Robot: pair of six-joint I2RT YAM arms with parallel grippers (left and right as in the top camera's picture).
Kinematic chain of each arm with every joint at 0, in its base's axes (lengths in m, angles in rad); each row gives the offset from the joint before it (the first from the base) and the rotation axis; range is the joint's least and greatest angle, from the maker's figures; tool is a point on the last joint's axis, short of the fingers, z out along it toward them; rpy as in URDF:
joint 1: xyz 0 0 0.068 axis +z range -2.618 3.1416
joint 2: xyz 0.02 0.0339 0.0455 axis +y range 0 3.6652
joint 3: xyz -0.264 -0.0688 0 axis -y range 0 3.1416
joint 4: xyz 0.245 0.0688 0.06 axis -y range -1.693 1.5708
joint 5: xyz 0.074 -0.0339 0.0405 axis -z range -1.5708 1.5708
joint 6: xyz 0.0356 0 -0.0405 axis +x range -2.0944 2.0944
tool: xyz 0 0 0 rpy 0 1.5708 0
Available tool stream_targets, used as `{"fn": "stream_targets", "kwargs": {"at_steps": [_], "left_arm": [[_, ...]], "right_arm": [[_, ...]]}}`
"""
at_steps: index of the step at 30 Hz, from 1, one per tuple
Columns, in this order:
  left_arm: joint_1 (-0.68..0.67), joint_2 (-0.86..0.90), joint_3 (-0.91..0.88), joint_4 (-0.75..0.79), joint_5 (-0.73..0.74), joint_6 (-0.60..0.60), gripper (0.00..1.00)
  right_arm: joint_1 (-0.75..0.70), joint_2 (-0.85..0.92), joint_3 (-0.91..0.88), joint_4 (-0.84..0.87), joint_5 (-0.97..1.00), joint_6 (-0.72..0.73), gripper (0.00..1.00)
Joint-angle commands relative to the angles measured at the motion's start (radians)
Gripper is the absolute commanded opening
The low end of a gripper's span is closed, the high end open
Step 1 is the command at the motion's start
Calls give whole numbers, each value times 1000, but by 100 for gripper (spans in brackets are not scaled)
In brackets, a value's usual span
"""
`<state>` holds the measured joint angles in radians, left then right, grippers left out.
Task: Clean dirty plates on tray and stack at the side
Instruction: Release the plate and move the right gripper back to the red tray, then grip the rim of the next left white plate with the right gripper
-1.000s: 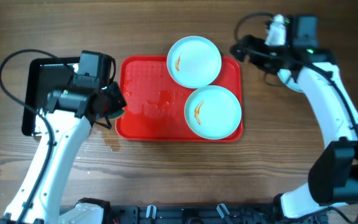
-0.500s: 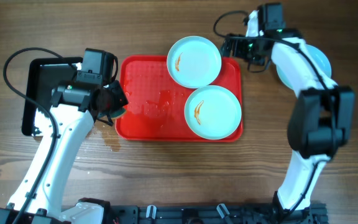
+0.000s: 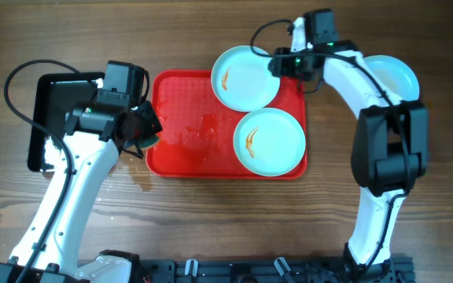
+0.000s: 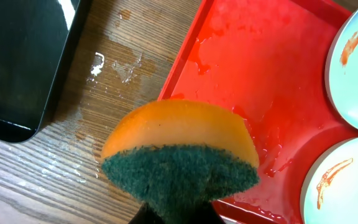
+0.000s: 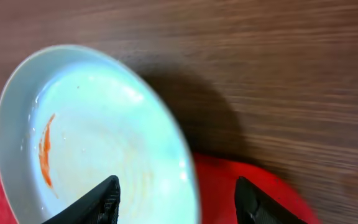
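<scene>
While open, right claw [image 5: 176, 198] astride plate [image 5: 98, 140].

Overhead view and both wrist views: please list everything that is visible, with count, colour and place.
dirty plates: two, pale mint-white with orange smears, on the red tray; the far one overhangs its far edge
third plate: one, pale mint-white, on the table right of the tray, partly hidden by the right arm
red tray: one, red, wet, table centre
black tray: one, glossy black, left of the red tray
sponge: one, orange with green scouring side, over the red tray's left edge
water: clear drops, on the table between the trays
table: one, brown wood
left hand: shut on the sponge
right hand: open, fingers astride the far plate's rim
</scene>
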<state>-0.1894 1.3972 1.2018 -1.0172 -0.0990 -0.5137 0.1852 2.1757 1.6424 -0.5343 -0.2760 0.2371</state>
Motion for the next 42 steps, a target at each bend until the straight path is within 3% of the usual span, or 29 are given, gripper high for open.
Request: {"fn": "stream_targets", "kwargs": {"at_steps": [1, 6, 12, 31, 42], "left_arm": [[5, 8, 8, 2, -6, 12, 4], [5, 8, 8, 3, -6, 12, 4], [5, 8, 8, 3, -6, 12, 4], [5, 8, 8, 13, -6, 12, 4], [5, 8, 8, 14, -6, 12, 4]], "right_arm": [[38, 45, -15, 2, 86, 0, 59], [59, 60, -15, -8, 85, 1, 56], [91, 60, -15, -34, 83, 2, 41], [344, 60, -15, -56, 19, 61, 34], [414, 60, -15, -202, 14, 145, 31]]}}
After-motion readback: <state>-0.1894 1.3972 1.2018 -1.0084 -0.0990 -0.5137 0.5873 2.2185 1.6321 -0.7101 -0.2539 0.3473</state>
